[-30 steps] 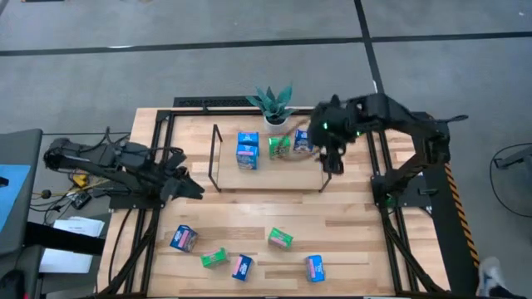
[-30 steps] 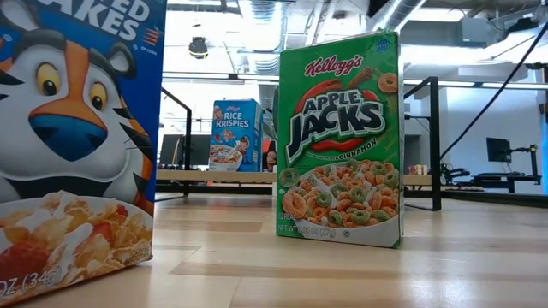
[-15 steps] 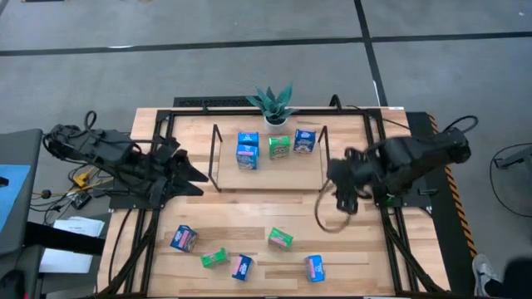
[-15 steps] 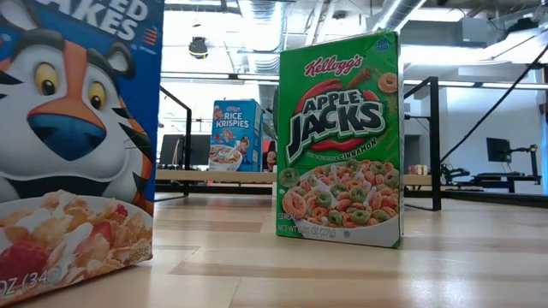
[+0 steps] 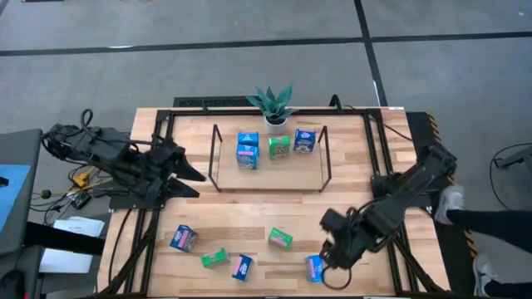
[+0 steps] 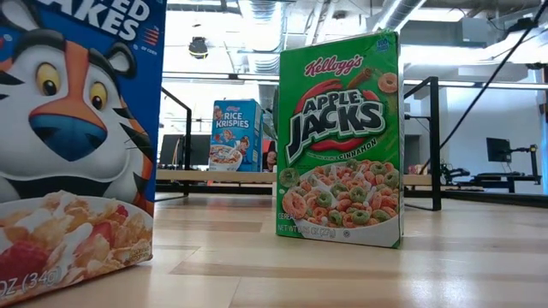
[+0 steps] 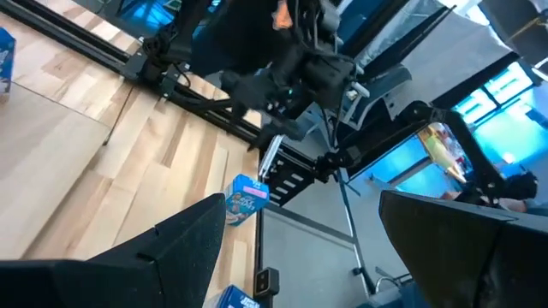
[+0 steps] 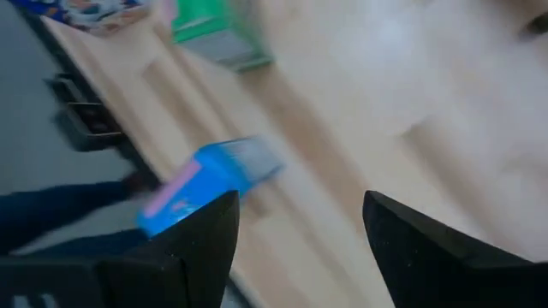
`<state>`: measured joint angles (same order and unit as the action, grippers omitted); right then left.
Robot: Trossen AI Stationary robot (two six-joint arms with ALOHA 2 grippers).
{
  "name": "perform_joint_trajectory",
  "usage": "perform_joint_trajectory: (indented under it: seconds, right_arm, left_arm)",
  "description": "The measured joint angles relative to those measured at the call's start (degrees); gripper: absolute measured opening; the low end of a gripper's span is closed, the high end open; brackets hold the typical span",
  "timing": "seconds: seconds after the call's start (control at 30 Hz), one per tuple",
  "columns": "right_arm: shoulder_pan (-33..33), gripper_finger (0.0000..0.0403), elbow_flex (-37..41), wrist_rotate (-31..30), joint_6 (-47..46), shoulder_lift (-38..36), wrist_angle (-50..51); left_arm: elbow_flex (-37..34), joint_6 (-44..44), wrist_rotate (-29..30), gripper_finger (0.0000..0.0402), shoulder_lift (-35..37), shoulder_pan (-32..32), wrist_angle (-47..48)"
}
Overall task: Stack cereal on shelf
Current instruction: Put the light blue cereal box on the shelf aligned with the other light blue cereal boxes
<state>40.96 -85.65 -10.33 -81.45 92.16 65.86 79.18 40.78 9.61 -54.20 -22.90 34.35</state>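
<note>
I've got the right gripper [image 5: 326, 256] over the blue cereal box [image 5: 314, 268], fingers released; left gripper [image 5: 189, 176] idle, fingers released.

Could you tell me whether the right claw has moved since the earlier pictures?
Yes. The right claw left the shelf and swung to the table's front, beside a blue cereal box.
</note>
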Motion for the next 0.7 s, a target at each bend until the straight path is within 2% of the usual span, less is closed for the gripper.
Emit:
perform_joint_trajectory:
  seconds: [0.27,0.43,0.7]
  right_arm:
    - [1.04,0.0275,-0.15,5.13,-11.89,6.18,-6.64]
    - [1.89,0.0275,-3.54,4.81,-18.0,8.23,-6.73]
    - [2.0,0.0275,-10.01,4.17,-19.25,15.66,-5.83]
  left_arm:
    - [0.0,-3.96,-3.35,0.03,0.31,-0.02,2.45]
    - [0.0,-4.37,-4.64,0.03,0.31,0.0,5.05]
    - [0.0,-6.56,-4.78,0.03,0.33,-0.01,7.14]
